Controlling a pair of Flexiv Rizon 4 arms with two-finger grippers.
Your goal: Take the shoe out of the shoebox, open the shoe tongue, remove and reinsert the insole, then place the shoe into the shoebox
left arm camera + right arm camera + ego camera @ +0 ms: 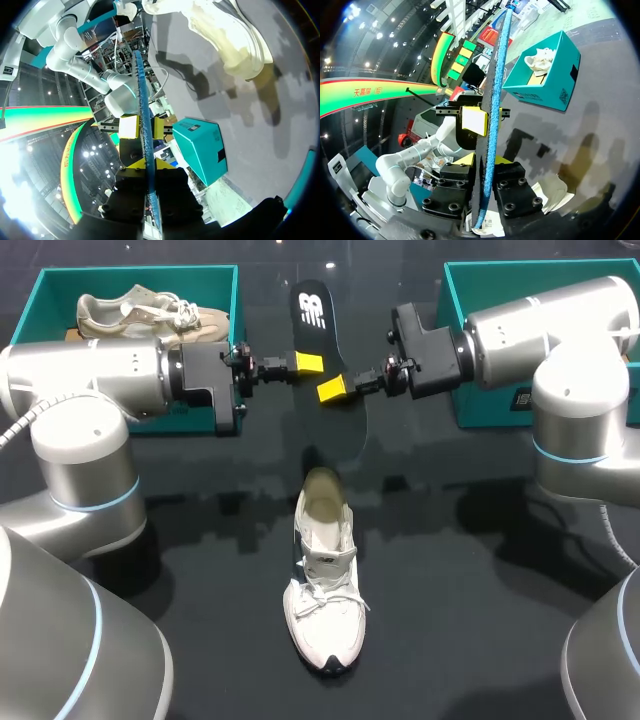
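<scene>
Insole (312, 315) is out, left gripper (303, 364) and right gripper (335, 390) both clamped on it above the shoe (323, 580) on the table; next, I'd say, feeding it back inside.

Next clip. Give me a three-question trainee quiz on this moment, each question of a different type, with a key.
1. True or false: the white shoe lies inside a shoebox.
2. Multiple choice: what is the left gripper shut on? A) the shoe's laces B) the black insole C) nothing
3. Fill in: the beige shoe sits in the teal shoebox on the robot's ____ side.

Key:
1. False. It stands on the table.
2. B. The right gripper grips it too.
3. left
</scene>
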